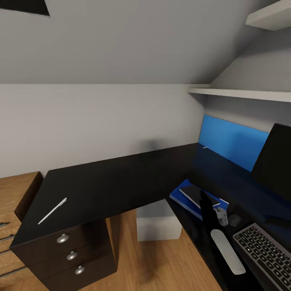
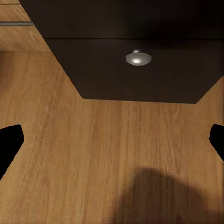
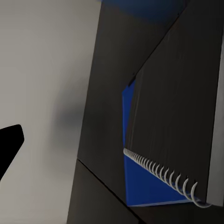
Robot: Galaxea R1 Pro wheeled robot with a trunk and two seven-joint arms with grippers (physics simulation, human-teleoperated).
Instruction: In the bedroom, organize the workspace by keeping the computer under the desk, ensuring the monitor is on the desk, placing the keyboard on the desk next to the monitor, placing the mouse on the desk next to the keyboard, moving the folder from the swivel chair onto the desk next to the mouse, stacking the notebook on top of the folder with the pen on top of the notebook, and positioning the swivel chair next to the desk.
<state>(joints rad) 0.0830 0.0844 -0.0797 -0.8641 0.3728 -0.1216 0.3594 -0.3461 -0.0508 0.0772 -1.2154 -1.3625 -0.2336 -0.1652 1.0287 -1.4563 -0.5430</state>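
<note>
A thin white pen (image 1: 52,211) lies alone on the left wing of the black desk (image 1: 105,182). On the right wing the dark notebook (image 1: 197,195) rests tilted on the blue folder (image 1: 180,197). My right gripper (image 1: 204,198) hovers over the notebook's near edge, open; in the right wrist view one black fingertip (image 3: 9,144) shows beside the spiral-bound notebook (image 3: 182,107) and folder (image 3: 144,186), the other is hidden. The mouse (image 1: 235,220), keyboard (image 1: 264,252) and monitor (image 1: 275,157) stand further right. The grey computer (image 1: 157,223) sits under the desk. My left gripper (image 2: 112,140) is open above the floor.
Black drawers with silver knobs (image 1: 63,238) hang under the desk's left end; one knob (image 2: 138,58) faces the left wrist camera. A light-wood chest (image 1: 12,194) stands at the far left. White shelves (image 1: 242,93) and a blue back panel (image 1: 232,141) rise behind the right wing.
</note>
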